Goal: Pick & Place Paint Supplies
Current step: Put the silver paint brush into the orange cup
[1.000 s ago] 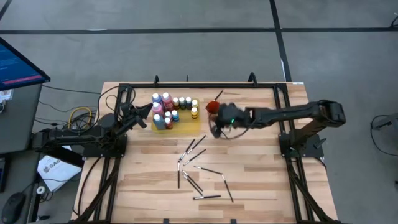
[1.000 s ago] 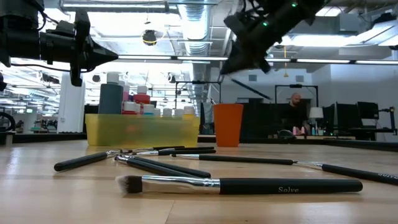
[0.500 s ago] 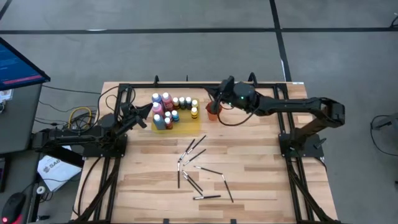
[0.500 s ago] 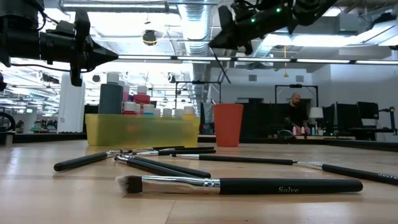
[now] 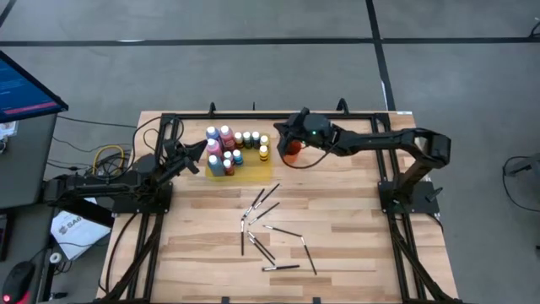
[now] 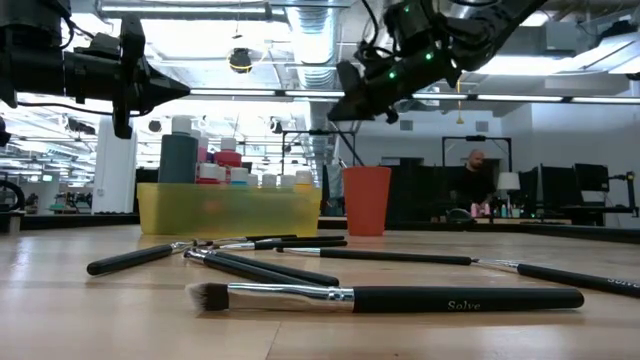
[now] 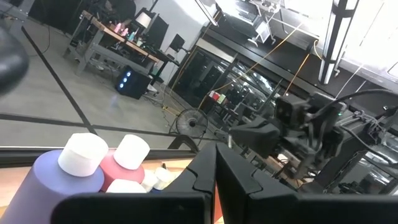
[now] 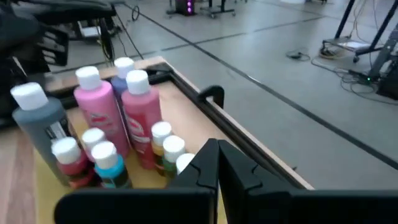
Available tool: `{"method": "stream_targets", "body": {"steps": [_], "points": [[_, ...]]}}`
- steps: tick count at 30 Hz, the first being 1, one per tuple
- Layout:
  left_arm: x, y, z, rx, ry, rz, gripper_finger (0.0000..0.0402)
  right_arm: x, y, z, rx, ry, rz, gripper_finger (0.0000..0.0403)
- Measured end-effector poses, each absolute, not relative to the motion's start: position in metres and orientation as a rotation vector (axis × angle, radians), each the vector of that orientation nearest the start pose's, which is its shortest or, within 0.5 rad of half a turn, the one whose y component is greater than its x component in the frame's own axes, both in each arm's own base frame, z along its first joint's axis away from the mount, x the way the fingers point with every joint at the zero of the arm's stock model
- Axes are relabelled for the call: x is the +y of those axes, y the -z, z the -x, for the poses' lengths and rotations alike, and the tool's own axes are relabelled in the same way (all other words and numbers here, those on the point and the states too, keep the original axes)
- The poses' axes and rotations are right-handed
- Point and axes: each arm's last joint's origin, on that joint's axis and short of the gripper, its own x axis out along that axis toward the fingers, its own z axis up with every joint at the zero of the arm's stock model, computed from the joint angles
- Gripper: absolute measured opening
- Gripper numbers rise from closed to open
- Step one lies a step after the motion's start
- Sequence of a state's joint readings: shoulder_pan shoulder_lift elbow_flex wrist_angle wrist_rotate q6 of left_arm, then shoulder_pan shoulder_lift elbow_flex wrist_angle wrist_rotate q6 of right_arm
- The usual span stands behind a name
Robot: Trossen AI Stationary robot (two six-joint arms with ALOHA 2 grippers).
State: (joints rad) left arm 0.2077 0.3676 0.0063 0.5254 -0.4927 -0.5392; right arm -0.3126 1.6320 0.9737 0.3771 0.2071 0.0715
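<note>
Small paint bottles [image 5: 232,148] with pale caps stand upright in a yellow tray [image 6: 230,208]; they also show in the right wrist view [image 8: 118,124]. Several thin dark brushes [image 5: 270,224] lie flat on the wood, one close to the low camera [image 6: 390,297]. My right gripper [image 5: 285,128] hovers shut above and just beyond the orange-red cup [image 5: 292,152], between the cup and the bottles [image 6: 340,108]; a thin dark brush hangs from its fingers [image 8: 217,152] down to the cup. My left gripper [image 5: 202,150] waits shut in the air left of the tray [image 7: 216,158].
The orange-red cup [image 6: 366,200] stands upright right of the tray. A black frame rail [image 5: 278,116] runs along the table's far edge, close behind the cup and bottles. Bare wood lies around the scattered brushes. A person sits far off in the room [image 6: 478,190].
My right gripper has risen a little from well above the table on the cup's near side and moved toward the far edge, ending above the cup. Half a second ago a thin brush hung below it over the cup; that brush still hangs there.
</note>
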Motion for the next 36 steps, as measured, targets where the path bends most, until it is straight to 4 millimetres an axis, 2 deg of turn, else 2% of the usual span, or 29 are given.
{"method": "stream_targets", "body": {"steps": [10,21,24,27,30,33,36], "points": [[0.037,-0.183,-0.111,-0.35,-0.637,0.539,0.0001,-0.122,-0.238,-0.337,0.275,0.541,-0.064,0.0007],[0.037,-0.183,-0.111,-0.35,-0.637,0.539,0.0001,-0.121,-0.238,-0.334,0.335,0.529,-0.025,0.0067],[0.037,-0.183,-0.111,-0.35,-0.638,0.539,0.0001,-0.123,-0.25,-0.323,0.347,0.538,0.009,0.0074],[0.037,-0.183,-0.111,-0.35,-0.638,0.539,0.0001,-0.132,-0.272,-0.306,0.298,0.588,0.007,0.0075],[0.037,-0.183,-0.111,-0.351,-0.638,0.539,0.0001,-0.149,-0.283,-0.288,0.275,0.667,-0.042,0.0066],[0.037,-0.183,-0.111,-0.35,-0.637,0.539,0.0001,-0.173,-0.28,-0.269,0.304,0.732,-0.146,0.0042],[0.037,-0.183,-0.111,-0.35,-0.638,0.539,0.0001,-0.199,-0.262,-0.261,0.367,0.704,-0.228,0.0008]]}}
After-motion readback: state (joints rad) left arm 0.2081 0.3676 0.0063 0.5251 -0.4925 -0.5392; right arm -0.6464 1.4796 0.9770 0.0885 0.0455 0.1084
